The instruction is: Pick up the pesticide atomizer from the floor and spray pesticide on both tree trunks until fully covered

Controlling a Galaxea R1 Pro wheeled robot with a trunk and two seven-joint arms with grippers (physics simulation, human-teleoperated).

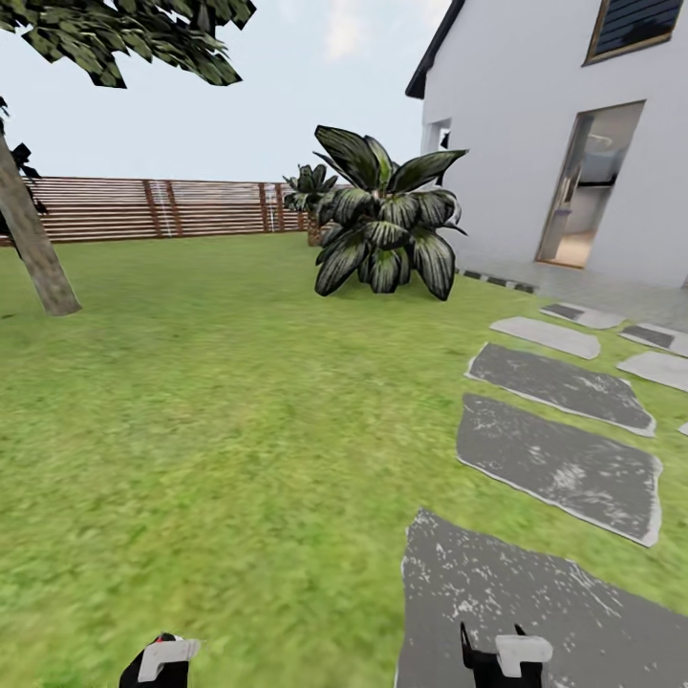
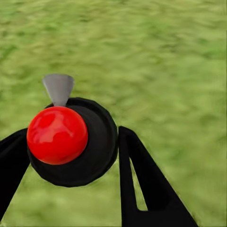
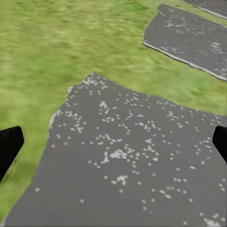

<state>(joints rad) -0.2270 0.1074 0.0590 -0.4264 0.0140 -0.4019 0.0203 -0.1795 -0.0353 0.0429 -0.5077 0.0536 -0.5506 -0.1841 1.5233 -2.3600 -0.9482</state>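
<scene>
The pesticide atomizer (image 2: 71,142), a black round body with a red ball top and a grey nozzle, sits between the black fingers (image 2: 142,179) of my left gripper (image 2: 71,139), which is shut on it above the grass. In the head view the left gripper (image 1: 161,662) is at the bottom edge. At the far left stands a tree whose grey-brown trunk (image 1: 36,250) leans slightly, with its dark green crown (image 1: 124,33) overhead. My right gripper (image 1: 497,657) is open and holds nothing; it hangs over a grey paving stone (image 3: 127,156).
Grass lawn (image 1: 220,411) stretches ahead to a brown slat fence (image 1: 162,208). A broad-leaved dark plant (image 1: 387,229) stands mid-lawn. Stepping stones (image 1: 559,463) run along the right toward a white house (image 1: 535,124) with an open doorway (image 1: 588,186).
</scene>
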